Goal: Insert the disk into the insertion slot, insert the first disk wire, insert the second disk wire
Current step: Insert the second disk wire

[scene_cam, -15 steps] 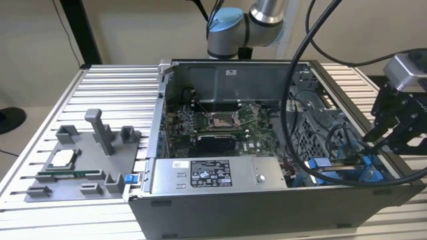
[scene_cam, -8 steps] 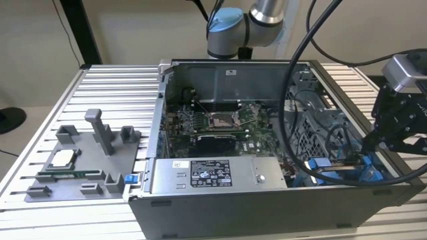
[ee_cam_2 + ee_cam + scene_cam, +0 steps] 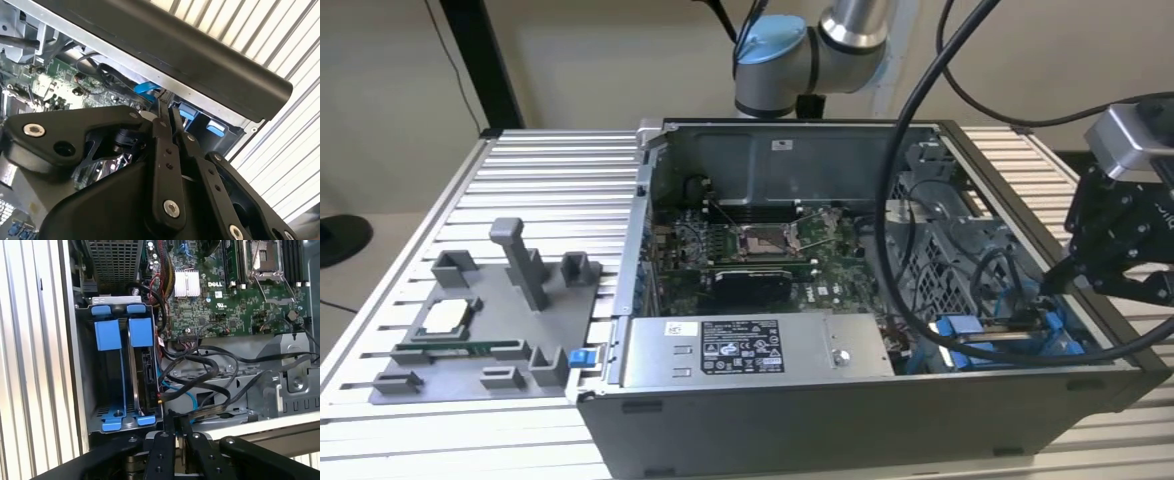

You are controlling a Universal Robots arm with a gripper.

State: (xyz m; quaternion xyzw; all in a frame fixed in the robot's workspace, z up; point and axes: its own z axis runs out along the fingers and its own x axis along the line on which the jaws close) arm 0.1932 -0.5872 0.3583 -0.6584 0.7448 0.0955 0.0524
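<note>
Exterior view: we see a ribbed metal table (image 3: 547, 170) before a beige wall, carrying an open computer case (image 3: 854, 420) crossed by black cables (image 3: 894, 180). Second wrist view: the gripper (image 3: 166, 107) has its fingers drawn together; whether they pinch anything, we cannot tell. First wrist view: the disk (image 3: 146, 375) sits inside the insertion slot (image 3: 84, 390).

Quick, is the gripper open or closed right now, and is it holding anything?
Gripper: closed, fingertips together just beside the drive bay; whether it holds anything cannot be told.

Gripper (image 3: 1054, 288) cut off at the exterior view's right edge, disk (image 3: 146, 372) mostly hidden inside insertion slot (image 3: 84, 380)
</note>
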